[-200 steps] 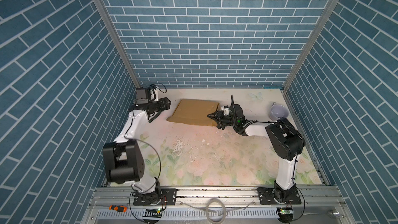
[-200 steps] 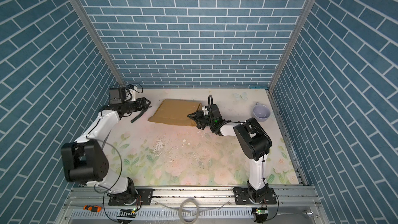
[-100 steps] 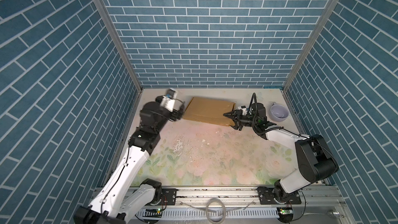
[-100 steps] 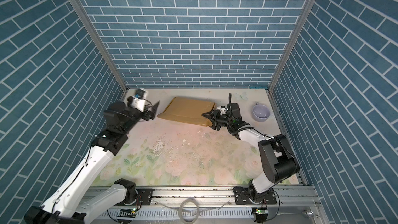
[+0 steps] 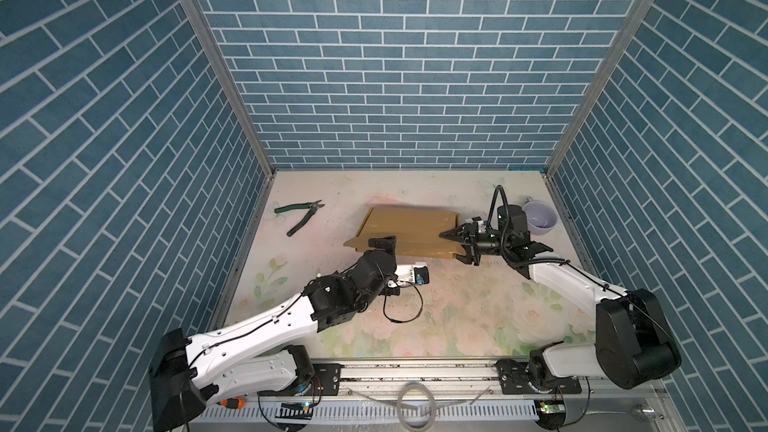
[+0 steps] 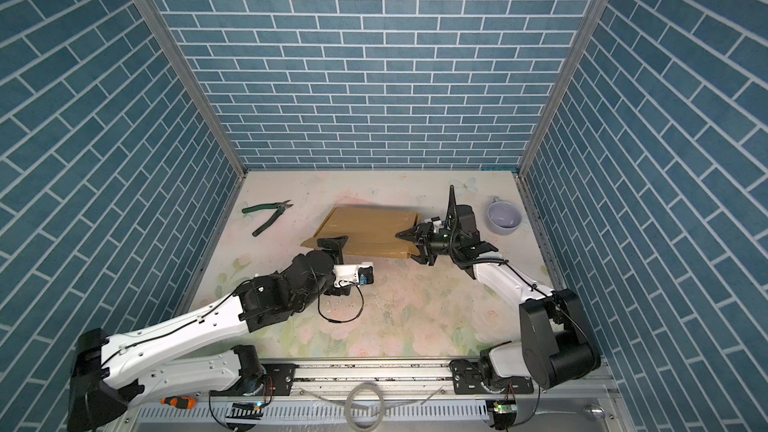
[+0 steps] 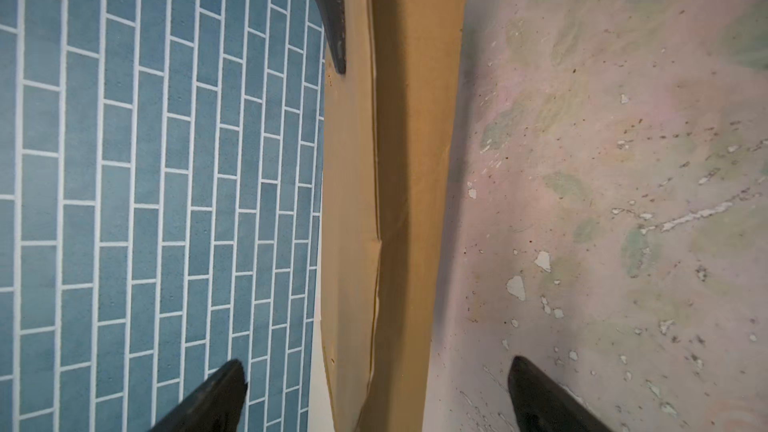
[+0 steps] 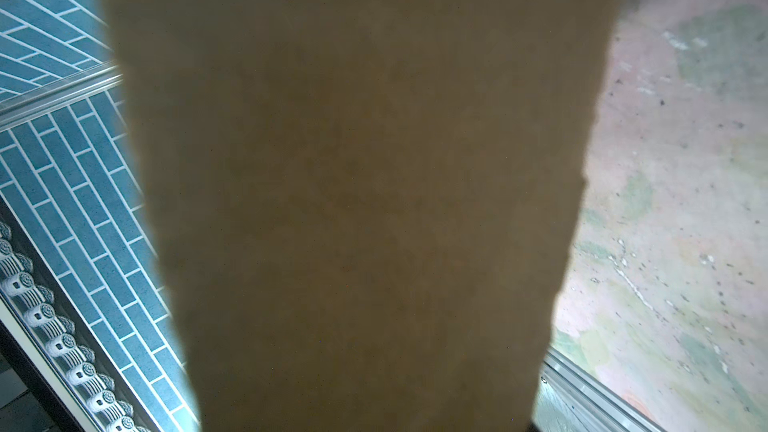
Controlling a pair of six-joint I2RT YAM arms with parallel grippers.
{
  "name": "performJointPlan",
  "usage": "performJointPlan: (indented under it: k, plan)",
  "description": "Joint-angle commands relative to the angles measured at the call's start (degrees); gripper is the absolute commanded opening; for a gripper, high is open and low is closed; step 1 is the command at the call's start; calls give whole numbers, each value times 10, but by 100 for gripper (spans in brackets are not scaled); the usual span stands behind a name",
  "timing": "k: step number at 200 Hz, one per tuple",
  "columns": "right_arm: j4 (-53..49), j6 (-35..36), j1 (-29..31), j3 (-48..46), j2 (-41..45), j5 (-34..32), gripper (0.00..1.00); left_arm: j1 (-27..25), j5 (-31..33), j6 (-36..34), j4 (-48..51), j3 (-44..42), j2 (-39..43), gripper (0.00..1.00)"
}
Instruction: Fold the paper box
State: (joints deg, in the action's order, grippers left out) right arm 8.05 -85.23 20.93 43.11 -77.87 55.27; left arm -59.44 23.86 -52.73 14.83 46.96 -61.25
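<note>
Left gripper [image 5: 380,245] is open wide. In the left wrist view its black fingertips [image 7: 224,396] sit far apart w/ the edge of the paper box [image 7: 415,160] running btwn them, and neither tip touches the cardboard. In both top views it's at the box's near-left corner, wrist rolled sideways.

Right gripper [image 5: 455,248] is clamped on the box's right end, one finger over the top face, the other under the near-right corner. Its wrist view is nearly all blurred brown cardboard, and the fingers aren't visible there.

The paper box is plain brown, a flat shallow mailer shape w/ the lid down. It's at the back-middle of the desk [image 5: 457,317], btwn the 2 grippers, long side approx parallel to the back wall. A small flap pokes out at the near-left corner. Can't tell whether the underside rests on the desk.

Further out, green-handled cutters [image 5: 301,218] lie left of the box, well apart from it, near the left wall. A lavender cup [image 5: 539,220] stands upright just behind the right wrist, by the right wall, handle toward the back. An orange-handled screwdriver [image 5: 230,403] lies on the front rail by the left arm's base. The desk top is floral and scuffed w/ white flecks.
</note>
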Motion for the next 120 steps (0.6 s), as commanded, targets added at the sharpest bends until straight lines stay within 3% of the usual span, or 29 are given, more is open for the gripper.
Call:
performJointPlan:
  k: [1,56,85,120]
  plan:
    - [13,-16,-2,-10,25,32,49,-6,0,-37,-4,-7,-12,100]
    - [31,-43,1,-39,49,52,49,-1,65,-151,-161,-92,-34,95]
    - [39,-52,13,-43,52,63,49,8,94,-212,-281,-132,-50,87]
    - [43,-58,18,-32,47,71,53,13,86,-222,-292,-132,-53,70]
